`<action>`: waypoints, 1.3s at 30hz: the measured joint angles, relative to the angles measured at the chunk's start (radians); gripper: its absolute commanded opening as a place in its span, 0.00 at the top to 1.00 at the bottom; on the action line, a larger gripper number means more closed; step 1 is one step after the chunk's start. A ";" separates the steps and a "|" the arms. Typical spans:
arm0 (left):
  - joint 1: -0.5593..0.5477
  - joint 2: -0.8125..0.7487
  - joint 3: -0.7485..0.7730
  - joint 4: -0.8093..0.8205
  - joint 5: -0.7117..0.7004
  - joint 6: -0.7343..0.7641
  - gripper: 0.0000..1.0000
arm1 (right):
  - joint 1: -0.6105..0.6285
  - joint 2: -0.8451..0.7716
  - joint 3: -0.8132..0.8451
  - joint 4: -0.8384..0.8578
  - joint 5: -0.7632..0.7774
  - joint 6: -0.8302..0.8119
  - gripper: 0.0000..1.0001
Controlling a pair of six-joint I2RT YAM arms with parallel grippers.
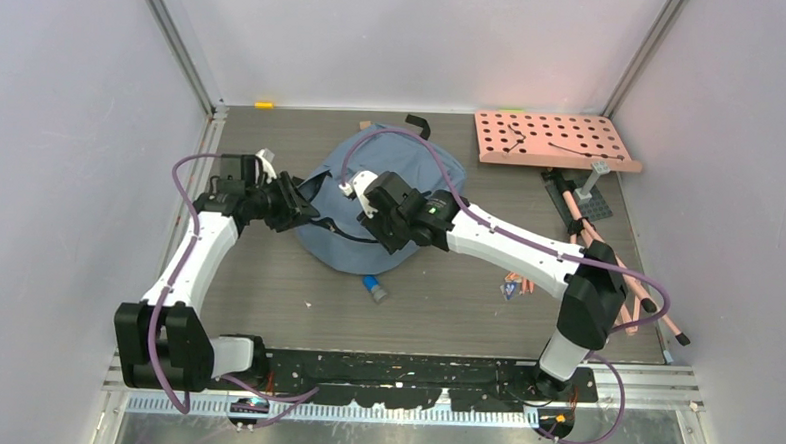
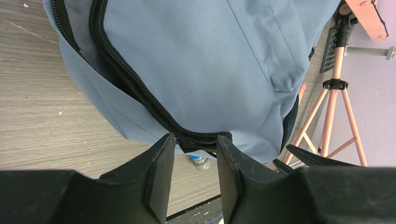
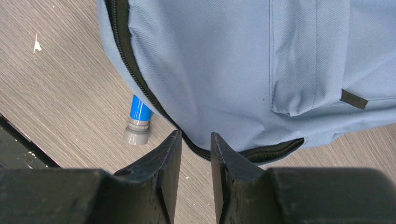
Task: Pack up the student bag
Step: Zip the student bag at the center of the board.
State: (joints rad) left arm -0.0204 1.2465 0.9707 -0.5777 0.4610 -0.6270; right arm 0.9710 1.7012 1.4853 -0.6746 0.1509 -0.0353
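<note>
left gripper [image 2: 195,140]: black jaws partly apart, astride the black zipper end of the large grey-blue soft fabric backpack [image 2: 201,56]; whether they pinch it I cannot tell
right gripper [image 3: 192,136]: jaws narrowly apart at the backpack's zippered edge; grip cannot be told
backpack: flat on the grey wood-grain table [image 3: 65,79], mid-table, between both grippers
blue cylindrical marker with grey cap [image 3: 137,121]: at the backpack's near edge, partly under it

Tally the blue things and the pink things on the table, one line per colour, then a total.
Blue: 3, the backpack, the marker and the small item by the pink sticks.
Pink: 3, the pegboard, the tripod and the bunch of small sticks, counted as one.
Total: 6
</note>
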 measured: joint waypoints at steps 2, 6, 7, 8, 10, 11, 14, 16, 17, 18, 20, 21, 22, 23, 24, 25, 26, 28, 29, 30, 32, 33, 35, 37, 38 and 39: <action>0.000 0.001 -0.009 0.003 -0.006 -0.013 0.61 | 0.000 -0.010 -0.005 -0.001 0.000 -0.007 0.65; 0.000 0.003 -0.012 0.013 -0.008 -0.029 0.69 | -0.002 -0.028 -0.010 0.000 0.003 -0.023 0.65; 0.000 0.005 -0.012 0.019 -0.009 -0.031 0.71 | -0.003 -0.030 -0.010 0.000 0.004 -0.025 0.65; 0.000 0.007 -0.012 0.024 -0.008 -0.032 0.72 | -0.005 -0.031 -0.010 0.000 0.005 -0.029 0.65; 0.000 0.013 -0.014 0.032 -0.008 -0.042 0.73 | -0.005 -0.033 -0.010 0.000 0.005 -0.038 0.65; 0.000 0.016 -0.019 0.036 -0.008 -0.046 0.74 | -0.005 -0.033 -0.011 0.000 0.005 -0.040 0.65; -0.003 0.016 -0.035 0.039 -0.008 -0.051 0.77 | -0.006 -0.033 -0.016 0.000 0.007 -0.044 0.65; -0.004 0.015 -0.046 0.040 -0.008 -0.055 0.83 | -0.007 -0.033 -0.022 0.001 0.009 -0.047 0.65; -0.004 0.015 -0.050 0.039 -0.008 -0.058 0.88 | -0.008 -0.033 -0.025 0.001 0.010 -0.047 0.65; -0.004 0.014 -0.057 0.039 -0.008 -0.064 0.94 | -0.009 -0.033 -0.027 0.000 0.010 -0.047 0.65; -0.004 0.011 -0.067 0.037 -0.008 -0.073 1.00 | -0.010 -0.033 -0.030 0.000 0.012 -0.050 0.65; -0.004 0.010 -0.069 0.037 -0.007 -0.080 1.00 | -0.010 -0.033 -0.030 0.000 0.012 -0.050 0.65; -0.004 0.008 -0.070 0.035 -0.007 -0.081 1.00 | -0.011 -0.033 -0.030 0.000 0.012 -0.053 0.63; -0.004 0.004 -0.070 0.034 -0.007 -0.085 1.00 | -0.011 -0.033 -0.030 0.000 0.012 -0.056 0.60; -0.004 -0.001 -0.070 0.034 -0.008 -0.092 1.00 | -0.011 -0.033 -0.030 0.001 0.012 -0.059 0.58; -0.004 -0.008 -0.070 0.032 -0.009 -0.098 1.00 | -0.011 -0.033 -0.029 0.000 0.011 -0.063 0.53; -0.004 -0.016 -0.070 0.026 -0.013 -0.104 1.00 | -0.011 -0.033 -0.028 -0.001 0.009 -0.065 0.51; -0.004 -0.036 -0.061 0.000 -0.031 -0.114 1.00 | -0.011 -0.033 -0.019 -0.003 -0.005 -0.072 0.45; -0.004 -0.043 -0.052 -0.018 -0.044 -0.122 1.00 | -0.011 -0.033 -0.012 -0.004 -0.017 -0.075 0.42; -0.004 -0.056 -0.047 -0.025 -0.050 -0.126 1.00 | -0.011 -0.032 0.000 -0.006 -0.032 -0.079 0.41; -0.006 -0.083 -0.032 -0.042 -0.068 -0.137 1.00 | -0.011 -0.024 0.032 -0.007 -0.064 -0.087 0.38; -0.006 -0.096 -0.027 -0.050 -0.074 -0.146 1.00 | -0.011 -0.016 0.053 -0.005 -0.087 -0.089 0.36; -0.007 -0.113 -0.021 -0.061 -0.085 -0.158 1.00 | -0.011 0.010 0.098 0.001 -0.133 -0.094 0.34; -0.006 -0.114 -0.014 -0.079 -0.090 -0.164 1.00 | -0.011 0.033 0.125 0.008 -0.174 -0.097 0.32; -0.007 -0.113 -0.009 -0.090 -0.093 -0.167 1.00 | -0.011 0.049 0.139 0.008 -0.200 -0.100 0.32; -0.006 -0.112 -0.005 -0.097 -0.095 -0.171 1.00 | -0.011 0.067 0.152 0.010 -0.230 -0.102 0.31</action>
State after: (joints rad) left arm -0.0269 1.1343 0.9653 -0.6750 0.3664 -0.7975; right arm 0.9600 1.7683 1.6371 -0.6643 -0.0792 -0.1375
